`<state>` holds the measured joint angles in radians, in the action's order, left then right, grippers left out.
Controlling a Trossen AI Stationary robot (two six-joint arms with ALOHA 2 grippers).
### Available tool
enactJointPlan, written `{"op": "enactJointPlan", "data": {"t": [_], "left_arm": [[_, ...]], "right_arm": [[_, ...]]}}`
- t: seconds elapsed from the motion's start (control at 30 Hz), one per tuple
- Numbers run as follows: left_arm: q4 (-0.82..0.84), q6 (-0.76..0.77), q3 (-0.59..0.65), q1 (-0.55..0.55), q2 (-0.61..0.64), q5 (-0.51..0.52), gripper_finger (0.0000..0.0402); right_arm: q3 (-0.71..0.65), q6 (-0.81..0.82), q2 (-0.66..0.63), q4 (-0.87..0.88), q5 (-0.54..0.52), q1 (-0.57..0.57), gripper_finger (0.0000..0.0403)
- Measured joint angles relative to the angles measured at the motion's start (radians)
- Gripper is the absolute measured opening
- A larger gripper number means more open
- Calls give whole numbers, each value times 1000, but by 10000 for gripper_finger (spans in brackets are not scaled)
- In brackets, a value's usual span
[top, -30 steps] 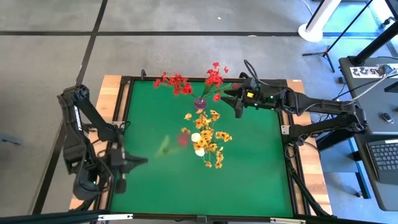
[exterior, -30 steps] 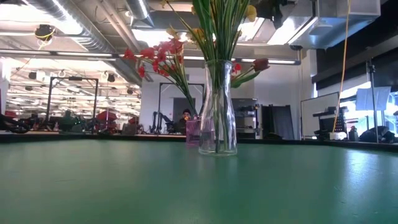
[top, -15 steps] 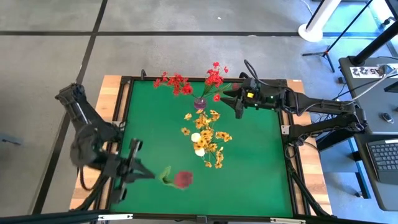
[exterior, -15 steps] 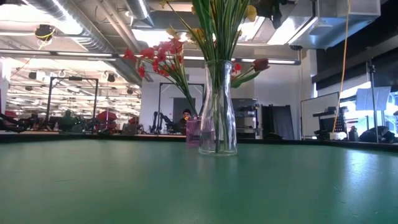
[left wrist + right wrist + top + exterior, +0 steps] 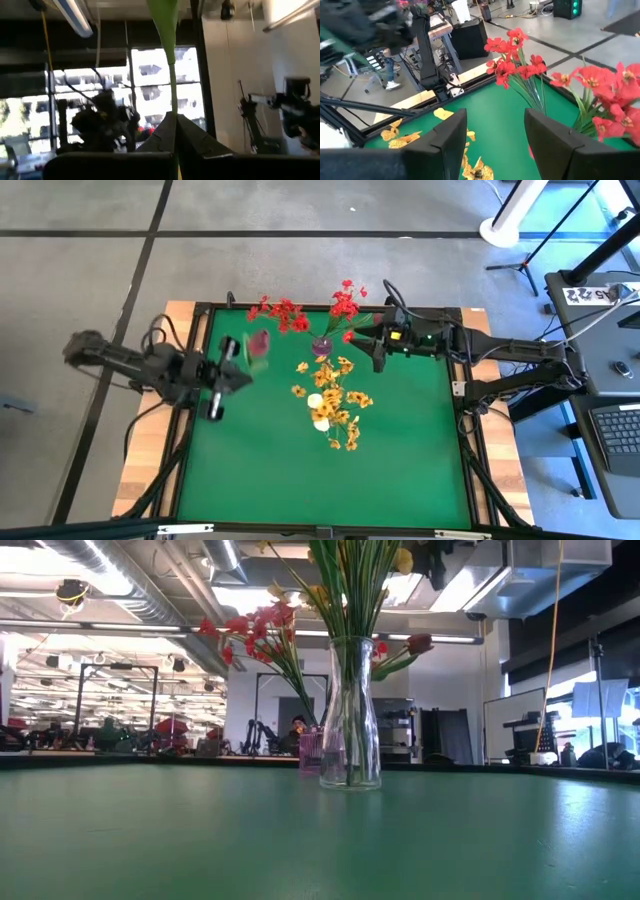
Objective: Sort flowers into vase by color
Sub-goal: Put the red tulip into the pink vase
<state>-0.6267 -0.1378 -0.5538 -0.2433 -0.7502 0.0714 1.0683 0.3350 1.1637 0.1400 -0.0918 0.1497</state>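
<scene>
Left gripper (image 5: 222, 376) at left-centre of the high view, pinched shut on a dark magenta tulip (image 5: 258, 342) stem aimed at the purple vase (image 5: 321, 346) of red flowers (image 5: 343, 307); right gripper (image 5: 377, 352) part-open, empty; thin stalk likely to twist and miss.

materials and finishes on your table

your table (image 5: 400, 460) wears a matt green covering that looks like felt, framed in dark metal with pale raw wood at the edges. the clear vase (image 5: 349, 715) is smooth, glossy glass. the red flowers (image 5: 515, 57) look like cloth or plastic petals on thin plastic-looking stems. the right gripper (image 5: 492, 140) fingers are matt black plastic. the floor (image 5: 300, 250) is dull grey concrete.
</scene>
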Motion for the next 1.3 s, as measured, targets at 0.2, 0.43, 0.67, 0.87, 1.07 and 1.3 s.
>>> {"op": "enactJointPlan", "data": {"t": [0.2,0.43,0.67,0.87,1.07,1.3], "left_arm": [[-267,144,176,300,16,-233,0],[-429,256,205,525,-110,-400,0],[-485,298,205,616,-213,-455,0],[-557,320,205,634,-299,-515,0],[-656,320,175,652,-388,-514,0],[-618,350,40,653,-524,-526,0]], "right_arm": [[0,-109,0,-79,22,0,198],[0,-242,7,-232,73,1,198],[0,-244,84,-327,173,0,198],[0,-189,188,-459,190,1,198],[0,-185,238,-589,190,1,198],[0,-184,275,-680,182,1,198]]}}
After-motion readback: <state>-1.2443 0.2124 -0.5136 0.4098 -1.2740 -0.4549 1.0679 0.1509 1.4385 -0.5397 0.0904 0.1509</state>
